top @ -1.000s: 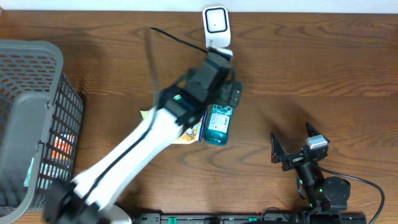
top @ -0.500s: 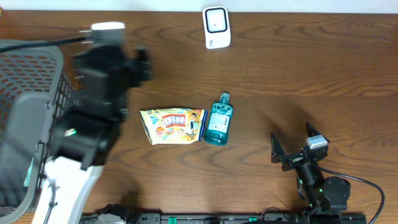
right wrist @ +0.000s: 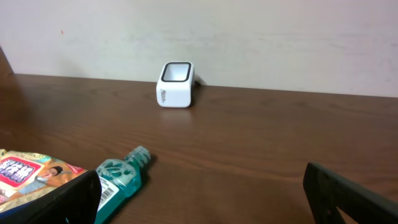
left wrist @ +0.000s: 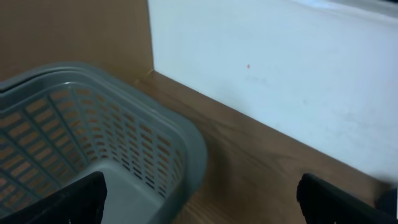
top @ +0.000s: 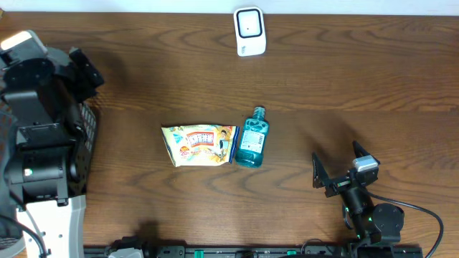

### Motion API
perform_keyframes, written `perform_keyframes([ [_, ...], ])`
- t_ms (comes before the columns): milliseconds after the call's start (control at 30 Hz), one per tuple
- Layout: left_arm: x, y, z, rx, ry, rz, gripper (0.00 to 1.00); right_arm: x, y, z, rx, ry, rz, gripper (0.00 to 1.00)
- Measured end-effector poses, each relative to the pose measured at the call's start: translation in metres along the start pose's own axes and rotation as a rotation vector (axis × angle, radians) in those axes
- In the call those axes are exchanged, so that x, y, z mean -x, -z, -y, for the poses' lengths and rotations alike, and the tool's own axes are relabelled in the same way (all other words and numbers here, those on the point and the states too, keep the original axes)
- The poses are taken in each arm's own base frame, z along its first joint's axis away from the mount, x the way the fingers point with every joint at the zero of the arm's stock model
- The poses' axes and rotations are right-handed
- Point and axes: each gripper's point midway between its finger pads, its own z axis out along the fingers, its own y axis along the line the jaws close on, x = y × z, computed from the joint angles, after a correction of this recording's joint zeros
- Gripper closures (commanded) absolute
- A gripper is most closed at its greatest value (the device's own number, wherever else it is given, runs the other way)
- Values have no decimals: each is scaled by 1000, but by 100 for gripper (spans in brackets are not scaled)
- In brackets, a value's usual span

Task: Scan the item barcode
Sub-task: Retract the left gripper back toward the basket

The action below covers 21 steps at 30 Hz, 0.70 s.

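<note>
Overhead: left arm point(top: 43, 143) high over basket point(left wrist: 186, 134) — left pincer point(left wrist: 202, 196) wide, empty (right pincer point(top: 337, 166) likewise, low).

Ahead-left of my right gripper point(top: 337, 163) I saw a teal bottle point(top: 251, 142) and a yellow, red-lettered bag point(top: 199, 145); farther ahead, a white scanner point(top: 249, 31). Below my left gripper point(left wrist: 205, 208) was a grey lattice basket point(left wrist: 93, 143) on a dark wood-grain table point(top: 358, 93).

The overhead camera looks straight down on the worktop point(top: 358, 107) from well above. The left wrist camera sits close above the basket point(left wrist: 74, 124), facing the wall point(left wrist: 280, 74). The right wrist camera sits low over the worktop, facing the near bottle point(right wrist: 118, 177) and the far scanner point(right wrist: 175, 84); the overhead view shares both.
</note>
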Motion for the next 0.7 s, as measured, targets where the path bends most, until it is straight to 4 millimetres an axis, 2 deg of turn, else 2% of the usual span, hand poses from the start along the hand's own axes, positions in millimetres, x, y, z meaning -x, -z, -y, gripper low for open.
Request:
perform_keyframes([
  [233,12,-2,-10,18,36,40,2,0,0,0,0,0,0,1],
  [533,27,0,-8,3,56,96,2,0,0,0,0,0,0,1],
  [600,35,2,-13,22,65,117,2,0,0,0,0,0,0,1],
  [700,48,6,-35,97,89,155,2,0,0,0,0,0,0,1],
])
